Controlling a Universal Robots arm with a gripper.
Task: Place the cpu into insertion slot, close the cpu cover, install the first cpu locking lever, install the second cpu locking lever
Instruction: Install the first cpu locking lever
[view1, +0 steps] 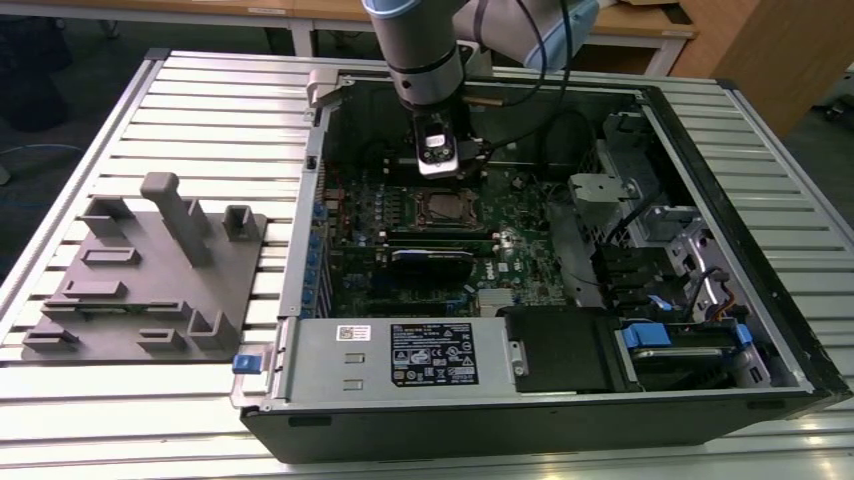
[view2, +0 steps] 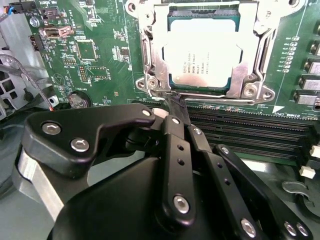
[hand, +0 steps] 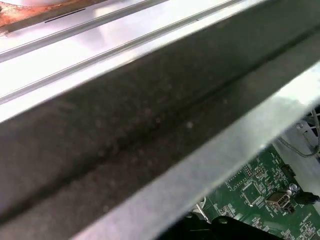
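Observation:
The cpu (view2: 205, 52), a flat square chip with a dull silver top, lies in the insertion slot (view1: 447, 207) on the green board inside the open computer case. The cpu cover (view2: 156, 47), a silvery frame with a square window, lies flat around the chip. My gripper (view2: 176, 102) hangs just over the socket's near edge, at the corner by the memory slots. Its black fingers (view2: 172, 132) are pressed together at a narrow tip, with nothing visible between them. In the exterior view the gripper (view1: 441, 170) stands upright just behind the socket.
Long dark memory slots (view2: 250, 125) run right beside the socket. A black expansion card (view1: 434, 262) and a grey power supply (view1: 400, 355) lie nearer the case front. A grey fixture plate (view1: 147, 270) sits on the slatted table at the exterior view's left. The case wall (hand: 150, 125) is close to the wrist.

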